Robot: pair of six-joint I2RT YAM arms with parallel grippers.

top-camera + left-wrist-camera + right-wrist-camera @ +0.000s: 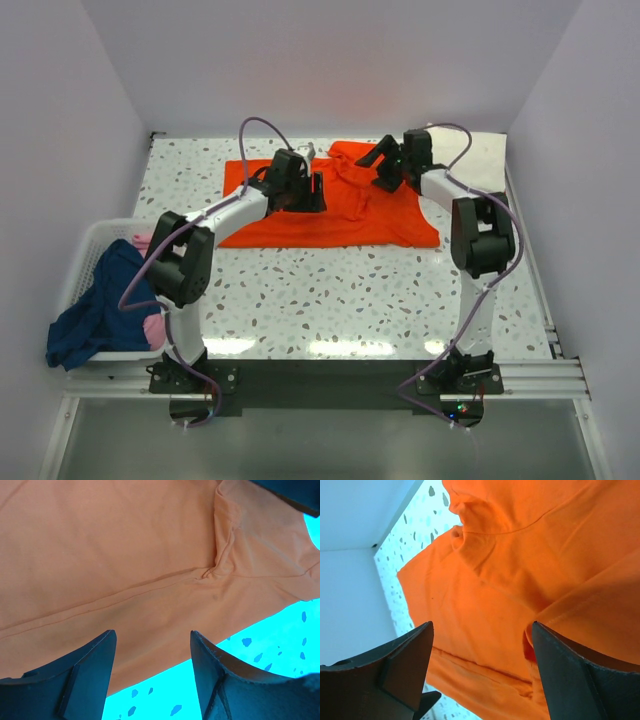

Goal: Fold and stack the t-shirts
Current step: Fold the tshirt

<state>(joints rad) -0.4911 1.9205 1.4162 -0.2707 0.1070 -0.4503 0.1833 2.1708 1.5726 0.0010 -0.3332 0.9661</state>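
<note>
A bright orange t-shirt lies spread on the speckled table at the back middle. It fills the left wrist view and the right wrist view. My left gripper is open just above the shirt's middle, empty. My right gripper is open over the shirt's upper right part, empty. A cream-white shirt lies folded at the back right corner. A navy blue shirt and a pink one hang out of the basket.
A white slatted plastic basket stands at the table's left edge. White walls close in the table at the back and sides. The speckled tabletop lies bare between the shirt and the arm bases.
</note>
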